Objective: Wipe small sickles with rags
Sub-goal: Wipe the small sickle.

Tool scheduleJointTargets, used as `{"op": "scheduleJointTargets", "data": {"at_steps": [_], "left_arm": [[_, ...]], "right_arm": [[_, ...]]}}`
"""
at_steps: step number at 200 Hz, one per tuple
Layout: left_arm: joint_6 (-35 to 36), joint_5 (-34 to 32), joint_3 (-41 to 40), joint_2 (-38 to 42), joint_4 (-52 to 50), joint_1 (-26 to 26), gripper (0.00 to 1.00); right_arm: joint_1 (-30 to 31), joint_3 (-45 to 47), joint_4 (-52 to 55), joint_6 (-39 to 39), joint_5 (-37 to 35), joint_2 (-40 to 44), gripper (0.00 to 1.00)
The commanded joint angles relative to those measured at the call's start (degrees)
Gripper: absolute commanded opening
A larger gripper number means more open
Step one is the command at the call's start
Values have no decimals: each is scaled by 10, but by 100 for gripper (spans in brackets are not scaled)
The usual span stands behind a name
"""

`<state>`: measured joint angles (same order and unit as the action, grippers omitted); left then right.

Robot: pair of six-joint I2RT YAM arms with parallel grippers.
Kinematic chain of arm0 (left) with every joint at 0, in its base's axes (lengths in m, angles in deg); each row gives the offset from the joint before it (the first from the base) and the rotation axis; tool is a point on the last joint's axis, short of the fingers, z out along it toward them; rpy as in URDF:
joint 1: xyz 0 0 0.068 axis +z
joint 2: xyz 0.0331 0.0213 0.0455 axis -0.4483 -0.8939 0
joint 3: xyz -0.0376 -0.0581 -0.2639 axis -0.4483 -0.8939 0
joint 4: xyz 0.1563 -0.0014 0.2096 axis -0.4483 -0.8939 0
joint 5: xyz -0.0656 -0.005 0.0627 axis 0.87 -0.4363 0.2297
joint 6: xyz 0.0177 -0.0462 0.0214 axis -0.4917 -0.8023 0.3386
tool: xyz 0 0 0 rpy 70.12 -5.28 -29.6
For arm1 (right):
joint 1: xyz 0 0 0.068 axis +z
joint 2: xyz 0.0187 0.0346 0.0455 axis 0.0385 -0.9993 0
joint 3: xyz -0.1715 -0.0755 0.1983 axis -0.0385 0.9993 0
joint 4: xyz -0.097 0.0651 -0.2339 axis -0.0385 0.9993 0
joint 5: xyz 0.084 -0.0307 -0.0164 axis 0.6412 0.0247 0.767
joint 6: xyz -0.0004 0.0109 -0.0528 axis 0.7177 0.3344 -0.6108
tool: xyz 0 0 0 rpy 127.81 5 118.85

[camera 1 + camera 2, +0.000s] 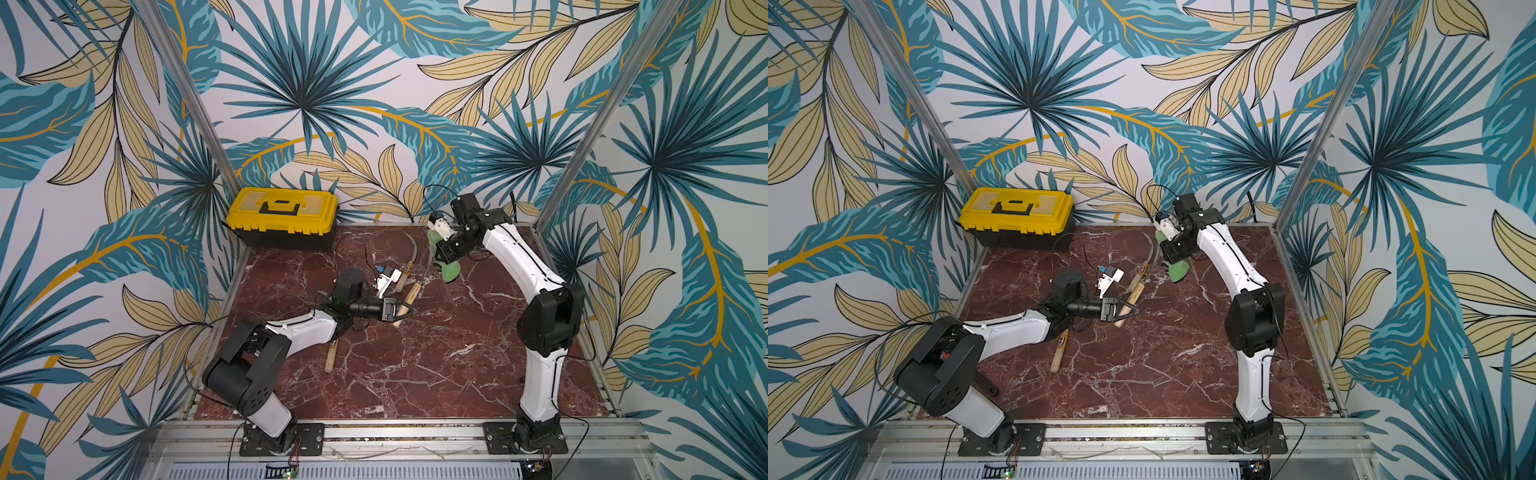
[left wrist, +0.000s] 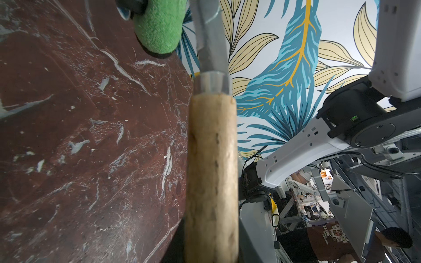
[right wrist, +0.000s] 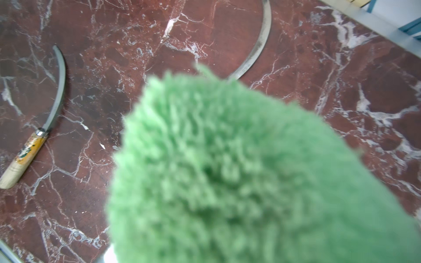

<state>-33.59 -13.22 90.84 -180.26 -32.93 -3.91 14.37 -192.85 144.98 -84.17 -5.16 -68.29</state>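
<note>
My left pincer [image 1: 409, 311] clamps a sickle's handle [image 2: 211, 173], right pincer [image 1: 444, 261] grips the green rag [image 1: 453, 272]; I fear the blade [image 2: 213, 52] snagging fibres.

Far sickle [image 1: 406, 274] and near sickle [image 1: 331, 357] flat on marble [image 1: 415, 365]; third sickle [image 1: 410, 296] gripped mid-table, fuzzy green rag [image 1: 452, 271] at its blade.

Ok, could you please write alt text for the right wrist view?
A blurred green fuzzy rag fills most of the view. Behind it, on the red marble table, lies one whole sickle; the curved blade of another is held above the table.
</note>
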Motion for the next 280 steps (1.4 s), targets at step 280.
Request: {"op": "scheduleJointTargets", "data": {"at_steps": [280], "left_arm": [[50, -102, 76, -22, -33, -2, 0]], "right_arm": [[136, 347, -126, 103, 56, 266, 3]]}}
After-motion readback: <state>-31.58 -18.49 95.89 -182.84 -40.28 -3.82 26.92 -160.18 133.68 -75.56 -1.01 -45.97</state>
